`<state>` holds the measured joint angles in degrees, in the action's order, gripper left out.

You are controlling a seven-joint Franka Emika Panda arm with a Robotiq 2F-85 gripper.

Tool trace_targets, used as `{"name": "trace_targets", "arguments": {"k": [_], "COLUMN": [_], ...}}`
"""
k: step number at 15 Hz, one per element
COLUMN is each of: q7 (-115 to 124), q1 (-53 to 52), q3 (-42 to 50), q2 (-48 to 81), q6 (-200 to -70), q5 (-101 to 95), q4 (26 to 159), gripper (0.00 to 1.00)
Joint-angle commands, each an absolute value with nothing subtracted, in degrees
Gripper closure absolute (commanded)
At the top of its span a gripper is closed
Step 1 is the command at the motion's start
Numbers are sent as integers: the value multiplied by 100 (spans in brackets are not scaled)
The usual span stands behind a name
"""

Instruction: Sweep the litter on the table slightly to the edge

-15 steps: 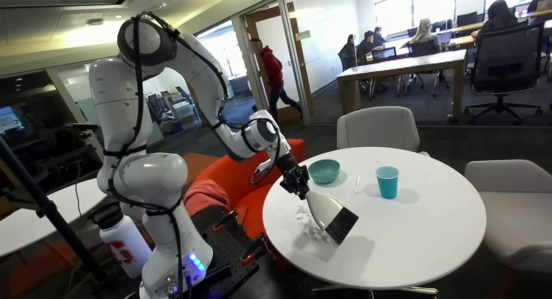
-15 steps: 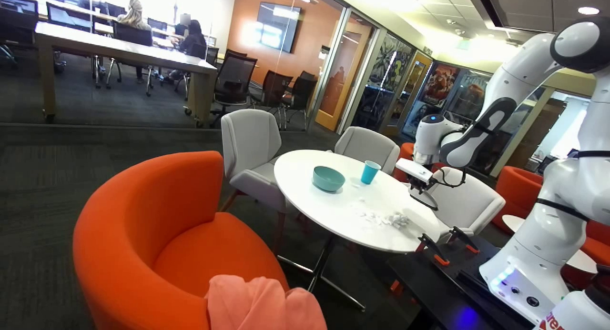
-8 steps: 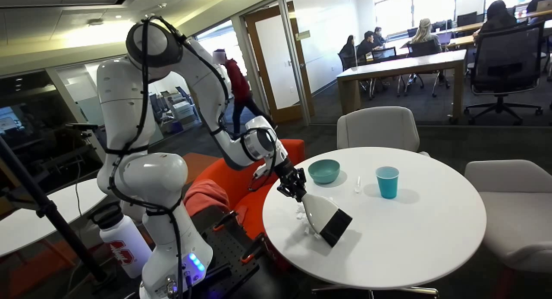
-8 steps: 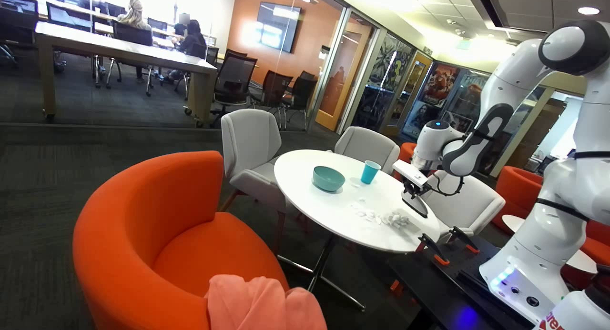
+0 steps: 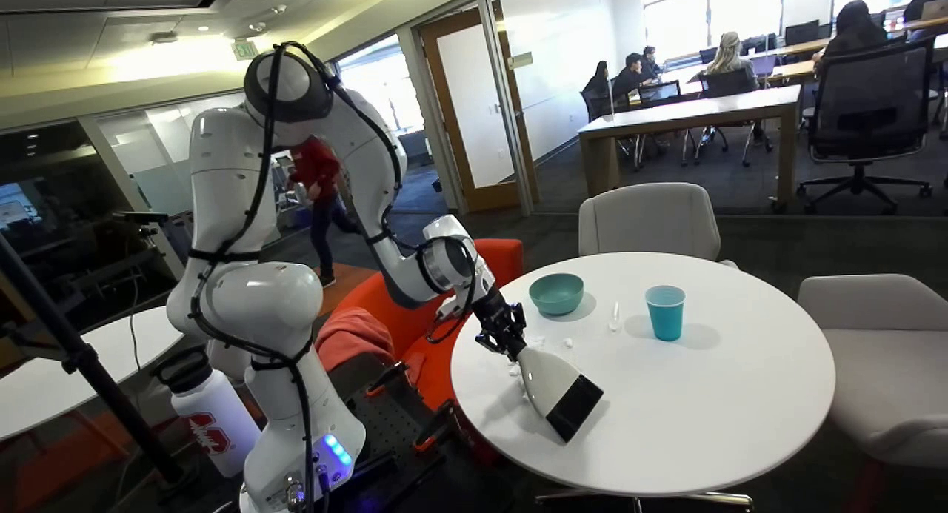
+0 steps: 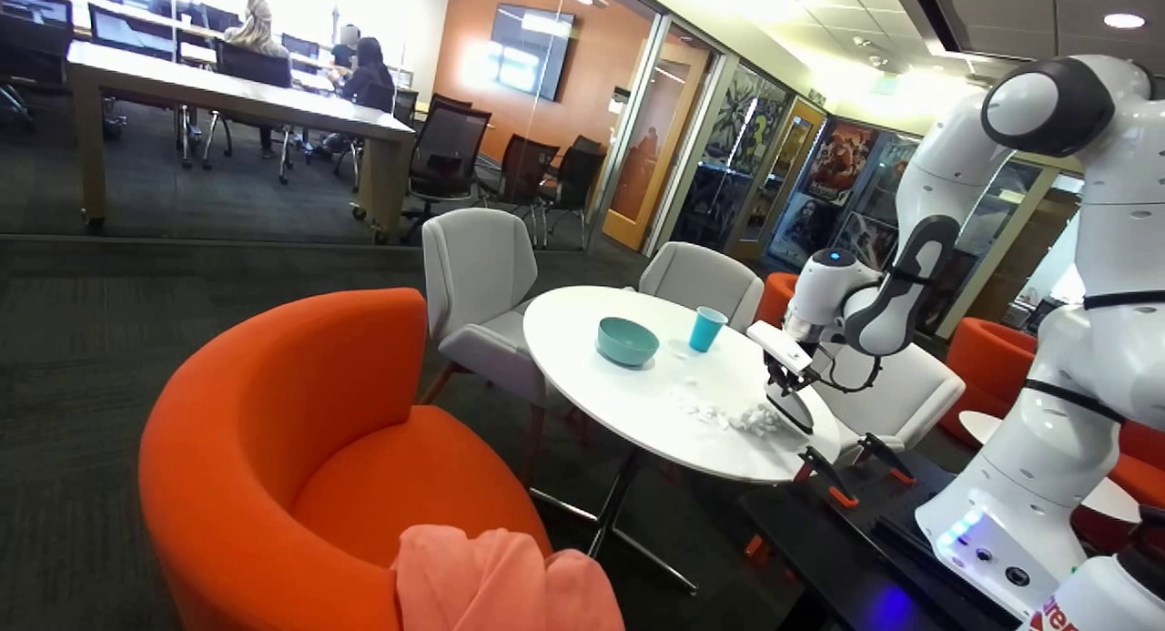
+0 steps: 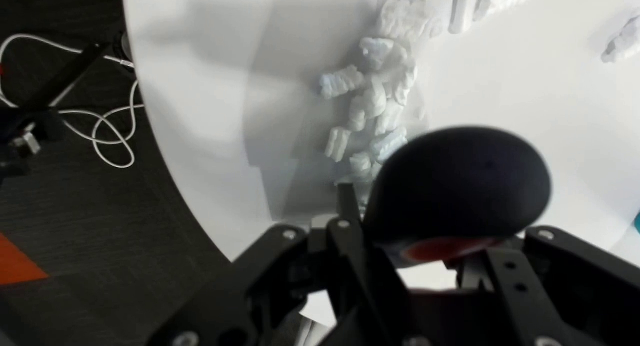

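In an exterior view your gripper (image 5: 512, 343) grips one brush (image 5: 555, 391), tilted over the table (image 5: 711, 409), where you have one bowl (image 5: 556, 300), one cup (image 5: 666, 319) and one slim white item (image 5: 615, 317). In an exterior view you see the litter (image 6: 754, 419) on the table just beside the brush, with three grey chairs (image 6: 478, 271) around. In the wrist view the litter bunches too closely to count, one bit (image 7: 624, 41) lying well apart.

Litter (image 7: 374, 99) in crumpled white bits trails down the white table (image 7: 500, 86), one piece (image 7: 626, 42) lying apart at right. A dark rounded handle (image 7: 460, 181), clasped in the black gripper (image 7: 415, 236), partly covers the lowest bits. At left, white cable (image 7: 120, 61) loops against dark floor (image 7: 125, 226)
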<state>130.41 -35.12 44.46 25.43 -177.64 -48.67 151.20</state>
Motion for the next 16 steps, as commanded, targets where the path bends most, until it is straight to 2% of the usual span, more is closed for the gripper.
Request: {"name": "trace_targets", "arguments": {"k": [1, 16], "q7": [13294, 12931], "q1": [-3535, -2656], "q3": [4275, 1299], "q2": [2712, 2493], "q6": [-18086, -18046], "q5": [-4731, -3809], "q4": [15157, 14849], "gripper": [86, 86]}}
